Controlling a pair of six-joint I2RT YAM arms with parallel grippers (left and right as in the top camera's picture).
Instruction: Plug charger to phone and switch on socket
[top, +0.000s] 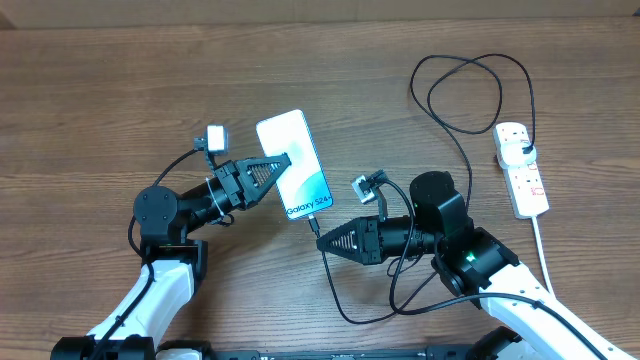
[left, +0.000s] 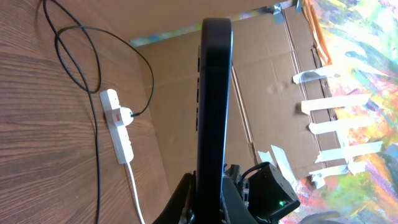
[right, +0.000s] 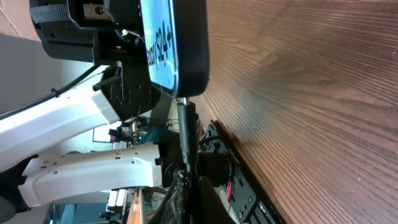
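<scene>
The phone (top: 296, 160) is tilted up off the table, screen showing "Galaxy S24+", with my left gripper (top: 280, 165) shut on its left side. In the left wrist view the phone (left: 213, 93) stands edge-on between the fingers (left: 186, 202). My right gripper (top: 324, 241) is shut on the charger cable just behind its connector tip (top: 314, 223). In the right wrist view the connector (right: 185, 118) meets the phone's (right: 177, 43) lower edge; whether it is fully seated I cannot tell. The charger's white plug head (top: 518, 152) sits in the socket (top: 528, 185) at the right.
The black cable (top: 470, 95) loops across the back right and curls under my right arm (top: 400, 300). A thick white cord (top: 543, 255) runs from the socket toward the front edge. A cardboard wall (left: 267, 81) stands behind the table.
</scene>
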